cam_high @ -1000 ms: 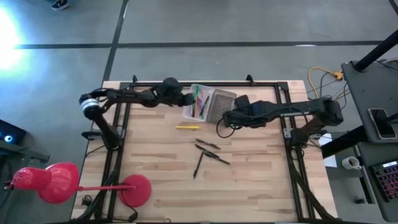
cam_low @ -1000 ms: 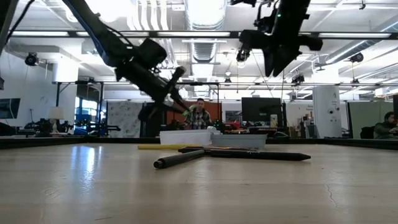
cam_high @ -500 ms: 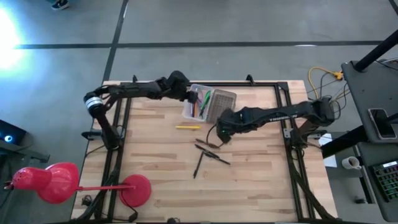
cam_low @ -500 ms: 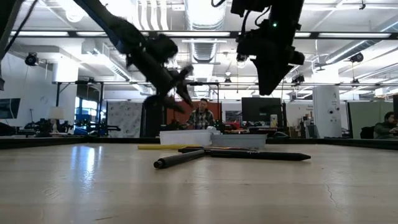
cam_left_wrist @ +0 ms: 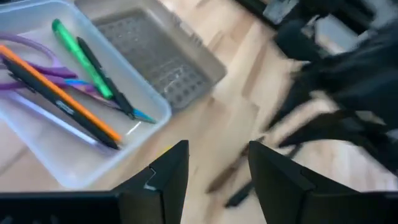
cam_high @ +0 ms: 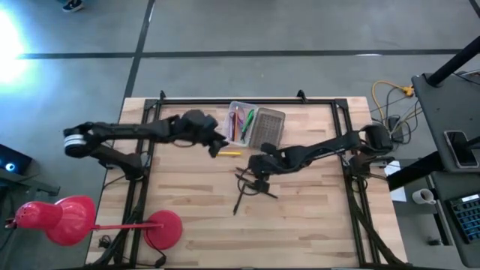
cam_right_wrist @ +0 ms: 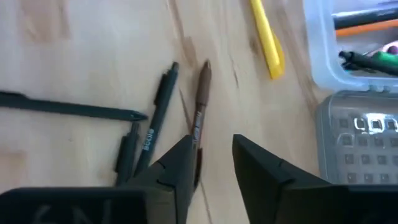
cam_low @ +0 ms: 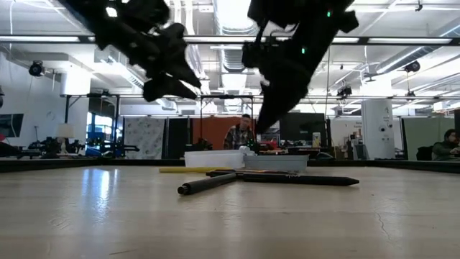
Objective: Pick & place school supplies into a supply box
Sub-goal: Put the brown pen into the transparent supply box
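Observation:
The clear supply box [cam_high: 239,123] stands at the table's far middle and holds green, orange and purple pens [cam_left_wrist: 81,56]. Its grey dotted lid [cam_high: 267,127] lies right beside it. A yellow pen [cam_high: 226,153] lies near the box. Several dark pens [cam_high: 252,184] lie at mid-table, a brown one [cam_right_wrist: 199,106] among them. My left gripper [cam_high: 217,144] is open and empty, above the table beside the yellow pen. My right gripper [cam_high: 255,166] is open and empty, above the dark pens; the brown pen shows between its fingers [cam_right_wrist: 177,165] in the wrist view. The scissors are in the supply box.
A black metal frame [cam_high: 247,100] runs along the table's far edge and sides. A red lamp [cam_high: 67,219] stands at the near left corner. Bare wood lies toward the near edge [cam_high: 300,232]. A person [cam_low: 241,135] shows in the room far behind.
My left gripper has drawn back from over the supply box toward the table's near edge, ending by the yellow pen. My right gripper has gone from beside the lid toward the near left and down, over the dark pens. The pens on the table have not moved.

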Controlling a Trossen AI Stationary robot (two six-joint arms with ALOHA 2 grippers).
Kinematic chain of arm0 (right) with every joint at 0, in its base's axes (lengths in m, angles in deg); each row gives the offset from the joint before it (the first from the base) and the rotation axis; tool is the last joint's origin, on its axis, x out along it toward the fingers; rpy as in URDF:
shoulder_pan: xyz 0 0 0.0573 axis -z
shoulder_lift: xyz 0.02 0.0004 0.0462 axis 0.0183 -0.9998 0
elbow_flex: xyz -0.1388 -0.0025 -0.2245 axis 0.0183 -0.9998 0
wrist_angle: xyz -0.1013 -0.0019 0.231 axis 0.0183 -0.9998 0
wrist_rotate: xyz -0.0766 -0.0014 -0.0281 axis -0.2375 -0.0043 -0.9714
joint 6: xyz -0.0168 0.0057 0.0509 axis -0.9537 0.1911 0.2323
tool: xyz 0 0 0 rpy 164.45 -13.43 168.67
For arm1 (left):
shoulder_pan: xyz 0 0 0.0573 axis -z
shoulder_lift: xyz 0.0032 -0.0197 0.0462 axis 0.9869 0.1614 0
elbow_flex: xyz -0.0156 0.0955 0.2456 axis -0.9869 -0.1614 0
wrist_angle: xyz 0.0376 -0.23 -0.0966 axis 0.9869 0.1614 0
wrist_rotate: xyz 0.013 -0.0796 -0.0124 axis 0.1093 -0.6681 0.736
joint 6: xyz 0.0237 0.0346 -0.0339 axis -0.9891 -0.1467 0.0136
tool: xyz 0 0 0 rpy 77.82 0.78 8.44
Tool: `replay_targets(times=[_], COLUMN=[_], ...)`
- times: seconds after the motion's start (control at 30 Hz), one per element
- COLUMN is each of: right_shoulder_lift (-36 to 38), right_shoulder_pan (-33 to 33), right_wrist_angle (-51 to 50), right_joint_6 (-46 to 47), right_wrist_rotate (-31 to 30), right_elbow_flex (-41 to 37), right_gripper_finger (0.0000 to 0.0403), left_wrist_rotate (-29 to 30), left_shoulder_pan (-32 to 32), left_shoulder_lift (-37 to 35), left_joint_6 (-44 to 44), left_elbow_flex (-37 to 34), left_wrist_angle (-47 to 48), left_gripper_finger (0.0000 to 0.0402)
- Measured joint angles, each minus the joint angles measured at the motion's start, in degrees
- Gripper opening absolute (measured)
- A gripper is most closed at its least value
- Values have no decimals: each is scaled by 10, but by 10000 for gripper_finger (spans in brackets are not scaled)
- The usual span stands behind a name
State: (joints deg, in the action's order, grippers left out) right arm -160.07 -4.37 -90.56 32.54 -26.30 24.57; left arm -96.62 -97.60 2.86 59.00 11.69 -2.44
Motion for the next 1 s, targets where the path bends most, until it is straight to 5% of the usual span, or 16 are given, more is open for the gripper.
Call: replay_targets(times=[0.27, 0.57, 0.73, 1.0], right_shoulder_lift=[-66, -132, -147, -148], right_shoulder_pan=[1, 2, 10, 43], right_wrist_angle=[5, 12, 9, 7], right_joint_6=[-10, 10, 79, 97], right_wrist_rotate=[39, 37, 41, 53], right_elbow_flex=[3, 44, 54, 51], right_gripper_finger=[172, 202, 171, 58], left_wrist_rotate=[31, 64, 64, 64], left_shoulder_pan=[25, 25, 25, 25], left_shoulder_lift=[-116, -204, -216, -211], left_joint_6=[129, 152, 152, 152], left_elbow_flex=[-168, -246, -246, -242], left_wrist_angle=[-138, -176, -174, -173], left_gripper_finger=[150, 150, 150, 150])
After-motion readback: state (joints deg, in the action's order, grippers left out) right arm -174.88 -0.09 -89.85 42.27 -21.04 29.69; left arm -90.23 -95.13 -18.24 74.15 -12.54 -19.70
